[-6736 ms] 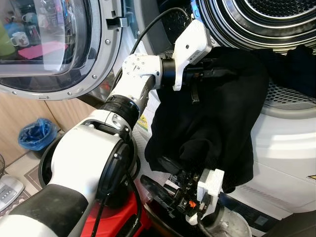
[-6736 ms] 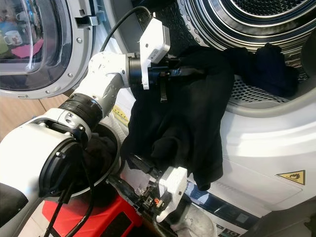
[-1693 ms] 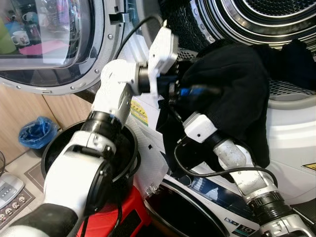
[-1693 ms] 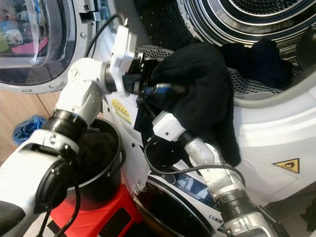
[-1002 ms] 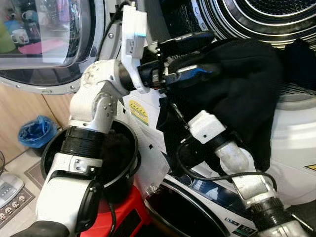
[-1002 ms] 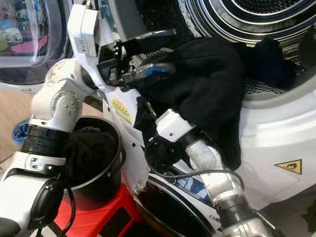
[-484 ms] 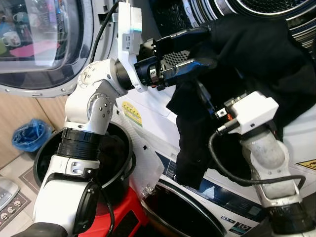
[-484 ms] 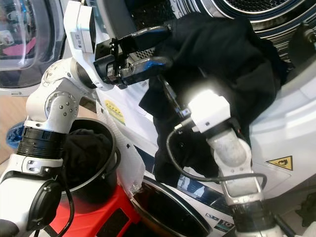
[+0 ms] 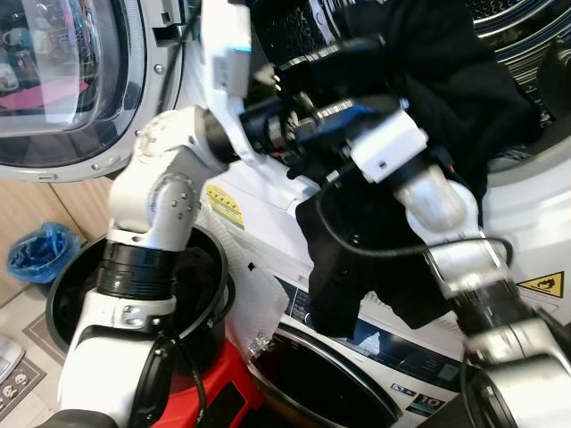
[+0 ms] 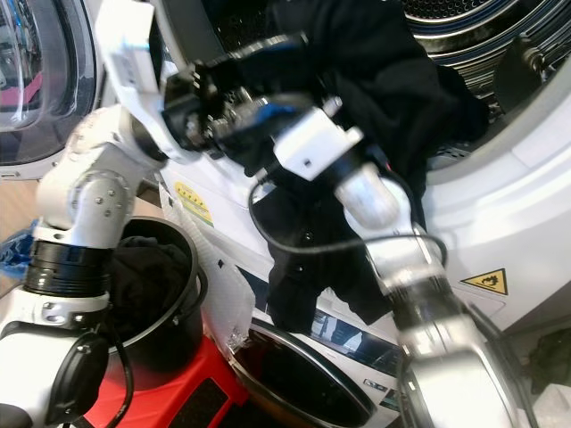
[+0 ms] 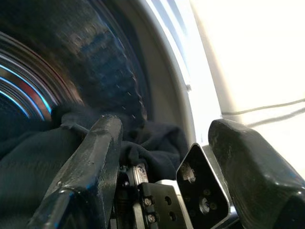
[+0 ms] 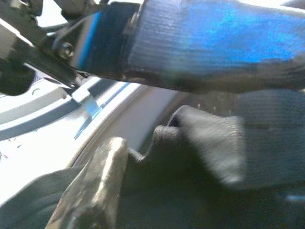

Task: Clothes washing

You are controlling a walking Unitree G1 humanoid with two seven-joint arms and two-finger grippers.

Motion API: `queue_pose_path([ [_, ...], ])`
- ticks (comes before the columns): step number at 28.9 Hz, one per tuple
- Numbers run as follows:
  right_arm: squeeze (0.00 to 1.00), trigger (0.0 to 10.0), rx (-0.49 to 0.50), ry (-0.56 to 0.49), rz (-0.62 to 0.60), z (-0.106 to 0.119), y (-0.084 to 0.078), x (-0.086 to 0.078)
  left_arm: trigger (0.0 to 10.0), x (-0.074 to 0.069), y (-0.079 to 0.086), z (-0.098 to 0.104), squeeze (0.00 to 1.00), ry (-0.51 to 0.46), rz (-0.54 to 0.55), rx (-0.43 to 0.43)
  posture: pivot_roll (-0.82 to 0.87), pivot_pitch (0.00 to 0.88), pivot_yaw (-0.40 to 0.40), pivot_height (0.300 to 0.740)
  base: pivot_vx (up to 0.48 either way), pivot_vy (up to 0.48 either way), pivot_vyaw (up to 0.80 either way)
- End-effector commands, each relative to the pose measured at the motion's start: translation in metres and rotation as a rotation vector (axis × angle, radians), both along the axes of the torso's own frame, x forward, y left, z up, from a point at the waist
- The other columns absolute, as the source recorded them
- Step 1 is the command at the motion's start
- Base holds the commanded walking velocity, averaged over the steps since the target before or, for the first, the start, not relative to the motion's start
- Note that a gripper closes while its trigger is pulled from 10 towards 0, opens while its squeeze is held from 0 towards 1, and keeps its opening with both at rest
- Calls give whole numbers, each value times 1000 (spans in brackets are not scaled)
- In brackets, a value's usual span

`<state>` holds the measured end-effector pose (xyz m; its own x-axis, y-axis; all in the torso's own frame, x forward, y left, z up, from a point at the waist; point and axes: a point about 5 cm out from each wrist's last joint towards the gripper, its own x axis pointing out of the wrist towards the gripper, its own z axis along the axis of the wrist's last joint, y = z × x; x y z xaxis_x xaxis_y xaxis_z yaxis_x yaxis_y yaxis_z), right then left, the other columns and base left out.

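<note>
Feeding black garment [image 9: 428, 107] over the drum opening's [image 10: 464, 36] lower rim. Left gripper [image 9: 343, 85]: fingers spread, beside cloth. Right gripper [image 10: 259, 116]: grip cannot tell. Judged limp, light, snag-prone; hold bunched upper fold, not trailing hem.

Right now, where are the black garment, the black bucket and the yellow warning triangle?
Black garment [image 9: 446, 62], left eye view, upper bunched part.
Black bucket [image 9: 64, 299], left eye view, left rim.
Yellow warning triangle [image 10: 485, 282], right eye view, centre.
</note>
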<state>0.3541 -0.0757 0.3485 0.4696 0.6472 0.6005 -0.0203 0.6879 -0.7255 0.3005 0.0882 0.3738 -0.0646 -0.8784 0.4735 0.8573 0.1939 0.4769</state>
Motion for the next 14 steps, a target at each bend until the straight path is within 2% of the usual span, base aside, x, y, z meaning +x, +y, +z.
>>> queue_pose_path([
  [1,0,10000,26,-53,17,25,13,-1,10000,-8,-17,-10,0,15,-64,75,79,108,-5,740,0,0,0],
  [6,0,10000,54,-53,27,44,33,6,10000,-14,-18,-16,0,45,-55,41,93,102,-13,740,0,0,0],
  [8,0,10000,53,-50,37,43,38,7,10000,-20,-14,-3,0,-47,37,-44,102,105,-25,740,0,0,0],
  [10,0,10000,53,-38,58,39,42,8,10000,-31,-6,20,0,-92,48,-120,113,108,-34,740,0,0,0],
  [11,0,10000,52,-35,63,37,42,8,10000,-33,-5,23,0,-105,49,-124,113,111,-35,740,0,0,0],
  [12,0,10000,51,-3,80,27,44,11,10000,-50,-5,31,0,-165,-8,-74,118,113,-38,740,0,0,0],
  [14,0,10000,49,30,90,15,47,13,10000,-62,-4,33,0,-204,-58,15,128,107,-39,740,0,0,0],
])
